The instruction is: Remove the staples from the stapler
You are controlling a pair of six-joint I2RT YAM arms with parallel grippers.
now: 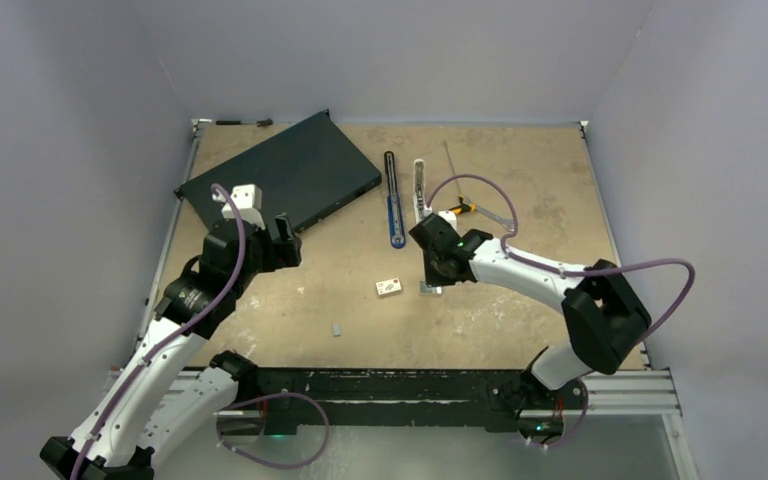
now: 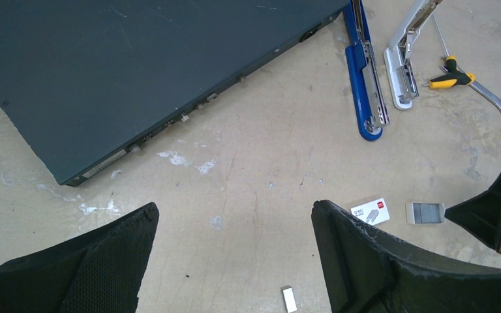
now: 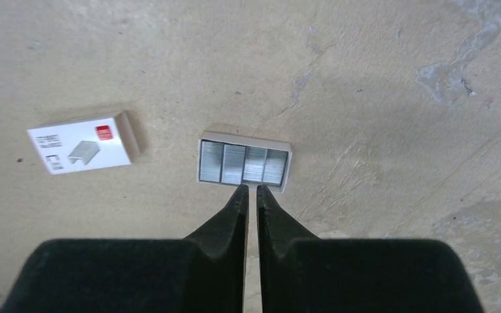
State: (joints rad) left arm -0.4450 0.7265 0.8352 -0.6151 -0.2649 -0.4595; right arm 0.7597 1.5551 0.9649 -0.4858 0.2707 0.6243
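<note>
At table centre, I log: right claw [image 3: 248,190], fingers pressed nearly together on nothing, tips just beside the staples [image 3: 243,164]; left claw [image 2: 235,208] spread wide, empty.

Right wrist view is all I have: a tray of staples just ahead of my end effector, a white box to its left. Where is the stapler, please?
Observer: There are two staplers, a blue one and a white one, side by side, beyond the tray.
Operator: And the other arm?
Observer: The left end effector is open, holding nothing.
Operator: Anything loose elsewhere?
Observer: One short staple strip lies alone, nearer the bases than the white box.
</note>
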